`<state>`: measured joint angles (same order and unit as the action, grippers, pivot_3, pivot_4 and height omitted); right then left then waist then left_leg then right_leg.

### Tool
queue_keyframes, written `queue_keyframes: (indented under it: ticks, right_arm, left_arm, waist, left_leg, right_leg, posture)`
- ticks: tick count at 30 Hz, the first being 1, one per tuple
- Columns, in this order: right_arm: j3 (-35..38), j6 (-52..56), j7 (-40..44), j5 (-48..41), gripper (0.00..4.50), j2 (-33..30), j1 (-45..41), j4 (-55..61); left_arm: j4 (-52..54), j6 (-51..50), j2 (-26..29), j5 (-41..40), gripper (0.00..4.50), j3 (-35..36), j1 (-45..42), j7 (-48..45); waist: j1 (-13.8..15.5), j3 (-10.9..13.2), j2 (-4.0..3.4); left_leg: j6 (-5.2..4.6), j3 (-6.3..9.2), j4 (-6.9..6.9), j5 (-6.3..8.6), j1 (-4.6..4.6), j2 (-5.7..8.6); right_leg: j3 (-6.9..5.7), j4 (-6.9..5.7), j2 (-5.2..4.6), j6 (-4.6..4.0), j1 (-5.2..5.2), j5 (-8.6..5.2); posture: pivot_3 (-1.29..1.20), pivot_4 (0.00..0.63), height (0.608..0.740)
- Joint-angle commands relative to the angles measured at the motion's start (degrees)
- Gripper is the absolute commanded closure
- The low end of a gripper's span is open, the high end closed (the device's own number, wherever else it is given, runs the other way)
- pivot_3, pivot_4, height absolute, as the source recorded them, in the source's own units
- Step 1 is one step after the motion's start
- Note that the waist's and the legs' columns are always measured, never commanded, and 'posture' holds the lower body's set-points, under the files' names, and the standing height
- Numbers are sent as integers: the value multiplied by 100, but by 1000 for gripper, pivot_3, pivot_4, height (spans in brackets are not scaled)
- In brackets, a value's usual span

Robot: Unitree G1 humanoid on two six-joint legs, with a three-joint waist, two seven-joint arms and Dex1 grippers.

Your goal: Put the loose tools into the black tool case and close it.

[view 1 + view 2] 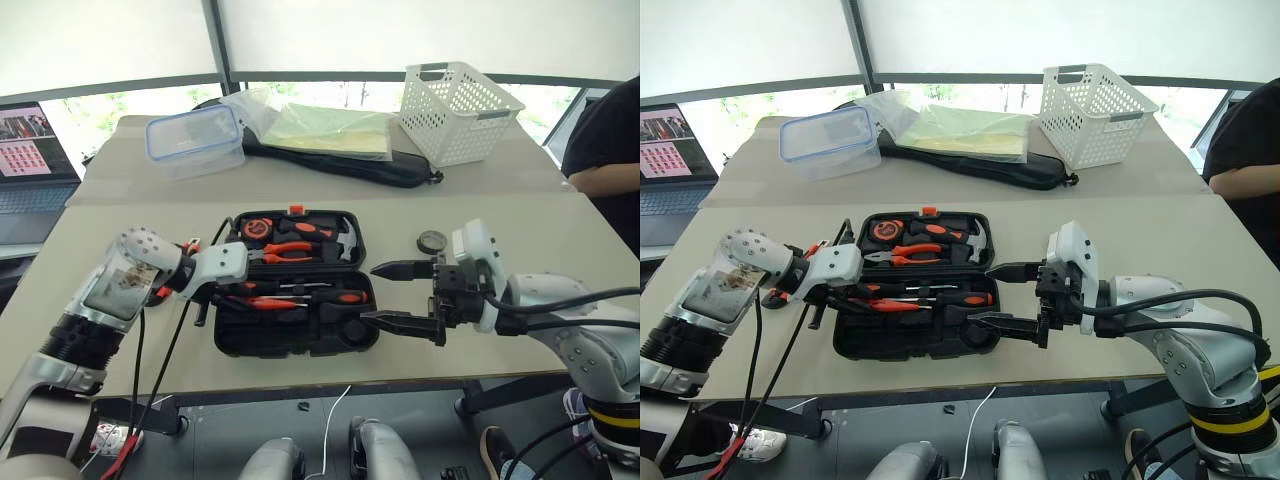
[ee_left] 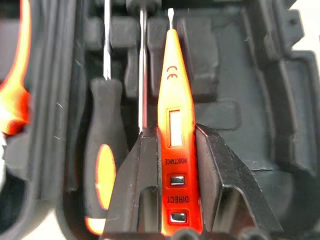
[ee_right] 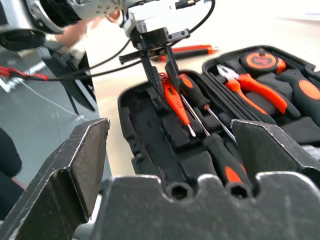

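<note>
From my head views, the black tool case (image 1: pixel 290 285) lies open on the table (image 1: pixel 500 330). Its far half holds one tape measure (image 1: pixel 254 228), one pair of pliers (image 1: pixel 285 252) and one hammer (image 1: pixel 335 240); its near half holds two screwdrivers (image 1: pixel 940 296). One small tape roll (image 1: pixel 432 241) sits on the table, right of the case.

In my left wrist view, my left gripper (image 2: pixel 172 200) is clamped on the one slim orange tester screwdriver (image 2: pixel 172 125), held over the near half beside one black-and-orange handle and two bare shafts.

In my right wrist view, my right gripper (image 3: pixel 170 165) has its two fingers spread wide, holding nothing, near the case's right end. One utility knife (image 3: pixel 187 50) lies on the table beyond the case.
</note>
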<state>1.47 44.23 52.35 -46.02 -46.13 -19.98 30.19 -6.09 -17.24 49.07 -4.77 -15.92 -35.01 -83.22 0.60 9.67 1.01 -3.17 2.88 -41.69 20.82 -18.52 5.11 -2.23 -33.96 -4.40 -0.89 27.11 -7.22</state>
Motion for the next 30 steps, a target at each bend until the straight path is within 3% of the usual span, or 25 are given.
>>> queue_keyframes:
  ticks: [1, 6, 8, 13, 21, 25, 30]
  right_arm:
    - [2, -188, 128, 102, 0, -54, -80, 145]
    - [1, -172, 148, 110, 0, -10, -128, 124]
    - [-17, -173, 166, 122, 0, -1, -143, 112]
    - [-39, -145, 212, 130, 0, 7, -141, 130]
    - [-61, -142, 270, 186, 0, 24, -141, 85]
    - [-66, -137, 276, 185, 0, 32, -138, 99]
    - [-100, -123, 300, 188, 0, 29, -145, 108]
  left_arm:
    - [-92, 253, 76, 125, 4021, 0, 121, 55]
    - [-176, 344, 65, 157, 4021, -22, 232, 139]
    - [-136, 306, 30, 97, 3020, 22, 276, 171]
    - [176, 98, 216, -217, 1387, 281, 314, -30]
    - [328, -336, 276, -789, 1387, 791, 140, -24]
    - [222, -700, 34, -946, 2449, 808, 116, 186]
    - [144, -914, -455, -1010, 4381, 761, 221, 596]
  waist:
    - [0, 0, 0]
    - [-9, -1, -1]
    - [-10, -1, -2]
    - [-4, -2, -2]
    - [10, -1, 0]
    - [5, -1, 0]
    - [6, -1, 0]
  left_leg:
    - [0, -1, 0, 0, 2, 0]
    - [0, -1, 0, 0, 6, -1]
    - [1, -1, 0, 0, 7, -1]
    - [1, -1, 0, 0, 7, -1]
    - [1, 0, 0, 0, 3, 0]
    - [1, -1, 0, 0, 4, 2]
    - [1, -1, -1, 0, 3, 2]
  right_leg:
    - [0, 0, -1, 0, 0, 0]
    - [3, -2, -2, 0, -1, 0]
    - [3, -2, -2, 0, -1, 0]
    - [3, -2, -2, 0, -1, 0]
    - [-4, 0, -1, 0, -1, 0]
    - [-4, 0, -1, 1, -1, 0]
    - [-1, -1, -2, 1, -1, 0]
  posture:
    - [0, 150, 740]
    - [0, 150, 740]
    - [0, 150, 740]
    - [0, 150, 740]
    - [0, 150, 740]
    - [0, 150, 740]
    - [0, 150, 740]
